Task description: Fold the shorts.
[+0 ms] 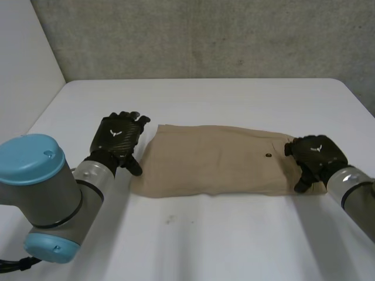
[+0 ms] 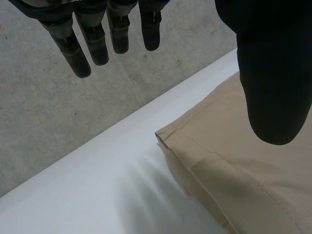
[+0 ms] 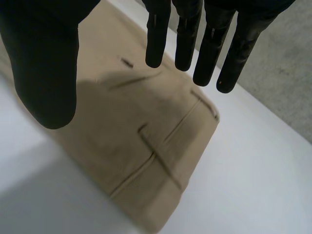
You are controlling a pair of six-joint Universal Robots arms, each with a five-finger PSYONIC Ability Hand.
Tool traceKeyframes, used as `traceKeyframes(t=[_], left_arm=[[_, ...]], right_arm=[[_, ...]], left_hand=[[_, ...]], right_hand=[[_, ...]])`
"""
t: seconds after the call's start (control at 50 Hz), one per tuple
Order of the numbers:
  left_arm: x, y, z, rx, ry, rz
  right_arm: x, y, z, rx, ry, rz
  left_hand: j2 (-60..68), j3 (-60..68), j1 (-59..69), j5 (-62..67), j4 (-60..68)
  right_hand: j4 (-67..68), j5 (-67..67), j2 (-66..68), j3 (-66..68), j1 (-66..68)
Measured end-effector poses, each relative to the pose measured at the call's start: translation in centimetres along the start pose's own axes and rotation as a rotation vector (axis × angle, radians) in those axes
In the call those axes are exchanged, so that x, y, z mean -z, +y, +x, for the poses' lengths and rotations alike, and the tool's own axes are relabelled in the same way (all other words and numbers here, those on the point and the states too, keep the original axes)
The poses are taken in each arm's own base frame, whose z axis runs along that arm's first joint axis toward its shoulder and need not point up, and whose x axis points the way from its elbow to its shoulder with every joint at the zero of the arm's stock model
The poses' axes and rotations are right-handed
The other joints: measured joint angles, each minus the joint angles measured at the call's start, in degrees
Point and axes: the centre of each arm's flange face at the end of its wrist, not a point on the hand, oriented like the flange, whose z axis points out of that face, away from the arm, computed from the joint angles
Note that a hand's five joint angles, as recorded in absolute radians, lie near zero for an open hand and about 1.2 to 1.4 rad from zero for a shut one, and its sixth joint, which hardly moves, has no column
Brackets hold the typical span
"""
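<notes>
One pair of tan woven-cloth shorts (image 1: 217,161) lies flat near the middle of the white table (image 1: 205,234), folded into a long rectangle running across the robot's front, with a small dark button (image 1: 268,156) showing on its upper face towards the right end. The left hand (image 1: 120,136) sits just beside the left end of the shorts. In the left wrist view its fingers (image 2: 97,44) hang straight and slightly spread, while the thumb stands apart above a stitched corner of the cloth (image 2: 253,185). It holds nothing, and contact with the cloth cannot be confirmed. The right hand (image 1: 316,155) is placed over the right end of the shorts. In the right wrist view its fingers (image 3: 209,53) are straight and spread, the thumb is held wide of them, and the seamed end of the garment (image 3: 146,146) lies below the palm, ungrasped. A grey concrete wall (image 1: 205,35) stands behind the far edge of the table.
</notes>
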Motion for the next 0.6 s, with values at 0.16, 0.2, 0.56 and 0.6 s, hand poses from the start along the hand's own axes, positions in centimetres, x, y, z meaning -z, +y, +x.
traceKeyframes(t=[0.16, 0.2, 0.56, 0.6], left_arm=[[0.1, 0.1, 0.1, 0.001, 0.003, -0.005], [0.1, 0.1, 0.1, 0.001, 0.003, -0.005], [0.3, -0.3, 0.1, 0.0, 0.002, 0.005], [0.4, -0.5, 0.0, 0.0, 0.0, 0.011]], right_arm=[[-1.1, 2.7, -0.1, -0.01, 0.007, -0.019], [-1.2, 2.8, -0.1, -0.01, 0.008, -0.02], [-2.2, 2.1, 3.8, 0.038, 0.152, 0.008], [-2.0, 1.4, 4.2, 0.09, 0.166, 0.01]], left_hand=[[0.0, 0.0, 0.0, 0.0, 0.0], [0.0, 0.0, 0.0, 0.0, 0.0], [0.0, 0.0, 0.0, 0.0, 0.0], [0.0, 0.0, 0.0, 0.0, 0.0]], right_hand=[[4.12, 3.32, 3.09, 4.12, 2.51], [4.12, 3.32, 3.09, 4.12, 2.51], [42.13, 38.14, 40.32, 41.05, 27.76], [42.14, 38.2, 40.32, 41.05, 28.88]])
